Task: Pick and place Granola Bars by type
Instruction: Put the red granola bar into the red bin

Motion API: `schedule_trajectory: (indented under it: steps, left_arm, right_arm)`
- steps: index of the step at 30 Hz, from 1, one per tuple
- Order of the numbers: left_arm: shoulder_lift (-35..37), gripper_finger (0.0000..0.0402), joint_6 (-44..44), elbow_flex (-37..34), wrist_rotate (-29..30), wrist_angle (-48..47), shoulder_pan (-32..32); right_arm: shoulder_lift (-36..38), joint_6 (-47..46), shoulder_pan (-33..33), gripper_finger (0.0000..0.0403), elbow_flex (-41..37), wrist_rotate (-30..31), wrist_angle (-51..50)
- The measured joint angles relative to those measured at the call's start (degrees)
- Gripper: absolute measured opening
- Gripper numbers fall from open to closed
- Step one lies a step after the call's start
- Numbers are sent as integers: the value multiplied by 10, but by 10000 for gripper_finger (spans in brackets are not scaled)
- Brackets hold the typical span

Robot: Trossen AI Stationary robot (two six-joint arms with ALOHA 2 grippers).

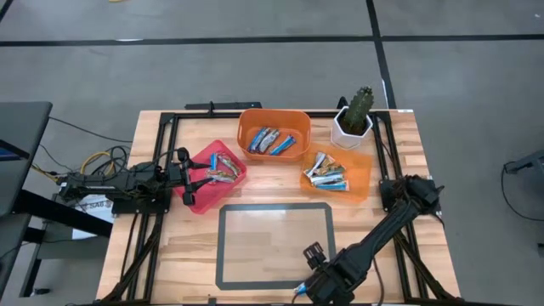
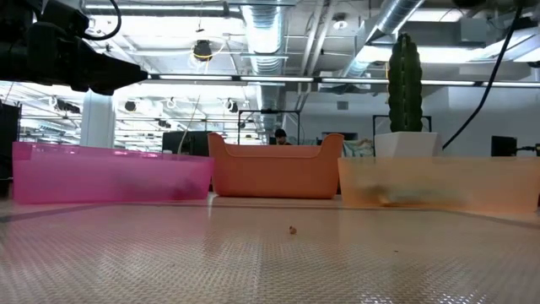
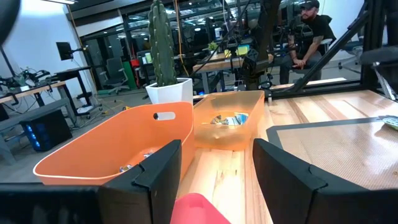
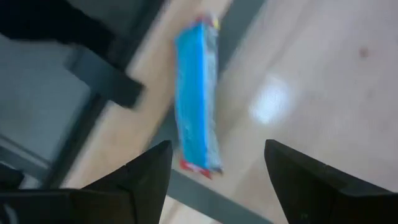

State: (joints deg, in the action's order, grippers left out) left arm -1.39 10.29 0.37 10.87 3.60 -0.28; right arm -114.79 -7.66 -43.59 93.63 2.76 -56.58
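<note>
Your right gripper (image 4: 211,180) hangs with jaws wide over a blue granola bar (image 4: 198,93) lying on the table's near edge, just ahead of the fingertips. Your left gripper (image 1: 189,180), jaws parted and empty, sits at the pink bin (image 1: 201,201). You have three bins of bars on the wooden table (image 1: 399,144); the exact count is unclear. A cactus (image 1: 360,104) stands behind.

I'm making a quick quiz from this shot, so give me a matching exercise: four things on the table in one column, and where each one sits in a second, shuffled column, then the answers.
Things:
1. pink bin
2. deep orange bin
3. cactus
4. blue bar

Places:
A. in a white pot at the table's far right corner
B. at the table's near edge, under the open right gripper
C. far side, middle of the table
D. left side, by the open left gripper

Pairs: 1-D, 2-C, 3-A, 4-B
</note>
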Motion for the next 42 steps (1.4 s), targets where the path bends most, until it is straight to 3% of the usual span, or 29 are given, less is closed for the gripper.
schedule_trajectory:
  steps: [16, 36, 42]
  left_arm:
    - [-1, 193, 0, 0, 0, 0, 0]
    - [-1, 193, 0, 0, 0, 0, 0]
    - [-1, 193, 0, 0, 0, 0, 0]
  right_arm:
    - [-66, -19, 1, 249, -2, 1, 54]
    - [-94, -20, -5, 248, -3, 2, 71]
    - [-94, -46, 2, 225, -28, 2, 95]
